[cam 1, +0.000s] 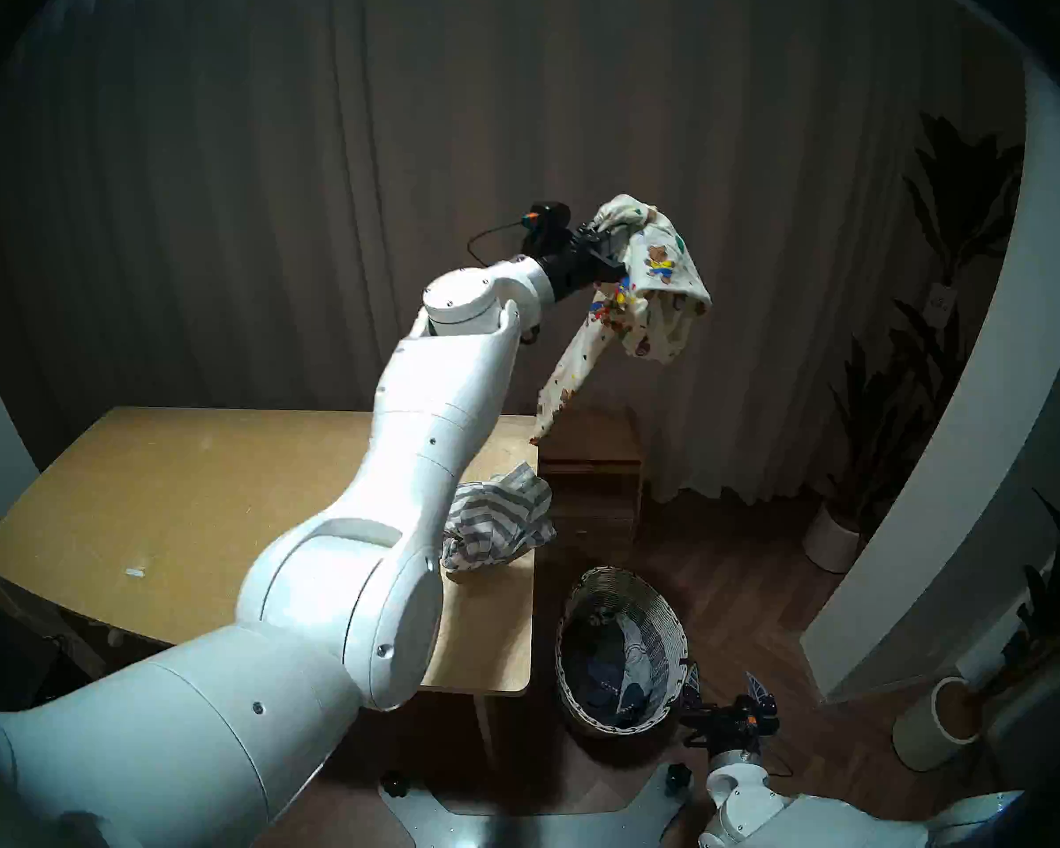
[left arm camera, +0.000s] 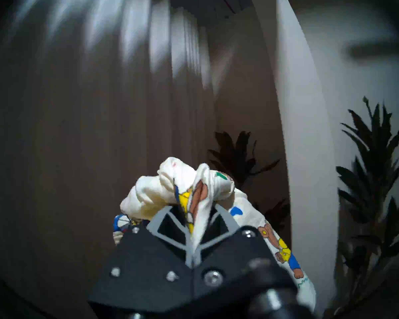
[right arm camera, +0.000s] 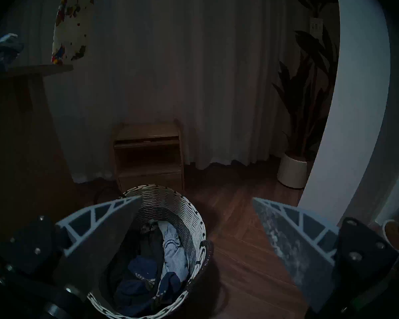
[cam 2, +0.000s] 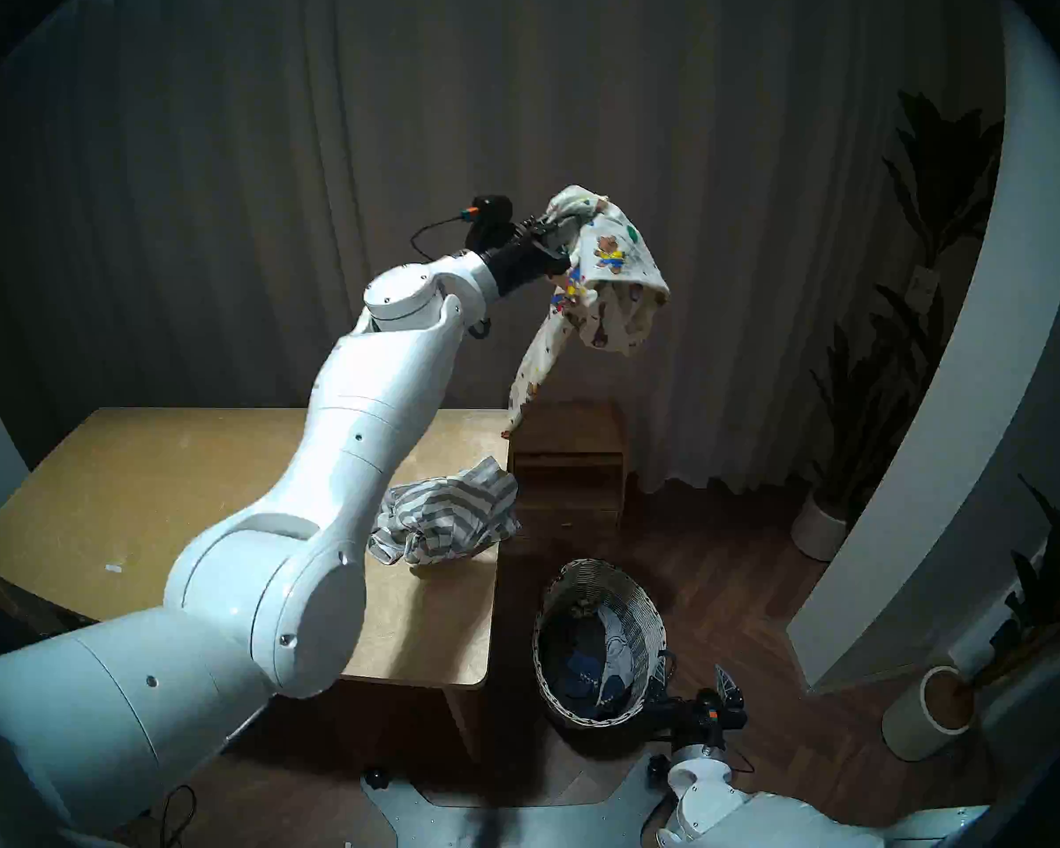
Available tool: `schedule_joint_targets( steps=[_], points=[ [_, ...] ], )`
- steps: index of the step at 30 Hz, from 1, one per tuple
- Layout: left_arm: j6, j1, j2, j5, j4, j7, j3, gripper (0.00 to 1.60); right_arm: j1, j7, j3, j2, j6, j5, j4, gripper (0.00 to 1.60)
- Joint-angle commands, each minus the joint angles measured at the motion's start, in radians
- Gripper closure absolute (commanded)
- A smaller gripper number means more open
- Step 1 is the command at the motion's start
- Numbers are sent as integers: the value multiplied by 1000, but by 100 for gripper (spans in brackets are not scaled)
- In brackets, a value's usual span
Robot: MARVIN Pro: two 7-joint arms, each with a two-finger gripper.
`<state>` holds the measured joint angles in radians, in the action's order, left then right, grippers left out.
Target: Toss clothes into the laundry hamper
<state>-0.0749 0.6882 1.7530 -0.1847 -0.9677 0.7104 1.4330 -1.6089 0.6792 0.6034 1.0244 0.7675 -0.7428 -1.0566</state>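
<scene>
High above the counter [cam 1: 209, 479], my left hand [cam 1: 601, 241] is clenched on the cream bear-print garment [cam 1: 656, 290], which dangles in the air. I see the striped garment [cam 1: 497, 522] bunched at the counter's edge. Below, my right hand [right arm camera: 196, 219] gapes, holding nothing, beside the hamper [cam 1: 582, 602], where dark clothes [right arm camera: 138, 281] lie.

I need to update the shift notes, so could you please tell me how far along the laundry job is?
Done: dark navy and pale clothes already lie inside the woven hamper. In hand: the left claw is shut on the cream bear-print garment, held high beyond the table's far corner, not yet over the hamper. Left: the grey-and-white striped garment sits on the wooden table. The right claw is open, empty.
</scene>
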Motion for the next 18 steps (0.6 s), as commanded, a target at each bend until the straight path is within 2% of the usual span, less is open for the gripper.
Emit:
schedule_joint_targets(
  steps=[1,4,7,8,9,14,15,17,18],
  points=[
    [-51,105,43,-49,-65,54,-19,160,-30,21,8,-54,7,8,-80,0],
    [-74,165,47,-69,-126,77,-21,160,-48,34,9,-74,3,9,-115,0],
    [-89,200,46,-90,-146,99,-17,160,-64,47,10,-95,-3,10,-149,0],
    [-96,225,42,-91,-187,98,-17,160,-70,53,11,-103,-5,10,-163,0],
    [-88,217,42,-95,-162,105,-14,160,-75,57,12,-110,-7,10,-174,0],
    [-113,318,27,-92,-245,106,-20,160,-100,85,17,-149,-17,7,-230,0],
    [-112,324,26,-90,-241,112,-28,160,-105,89,17,-155,-20,6,-236,0],
    [-125,375,20,-66,-289,116,-67,160,-112,102,19,-159,-32,-2,-236,0],
    [-125,368,18,-58,-272,119,-85,160,-113,106,19,-159,-38,-3,-233,0]
  ],
)
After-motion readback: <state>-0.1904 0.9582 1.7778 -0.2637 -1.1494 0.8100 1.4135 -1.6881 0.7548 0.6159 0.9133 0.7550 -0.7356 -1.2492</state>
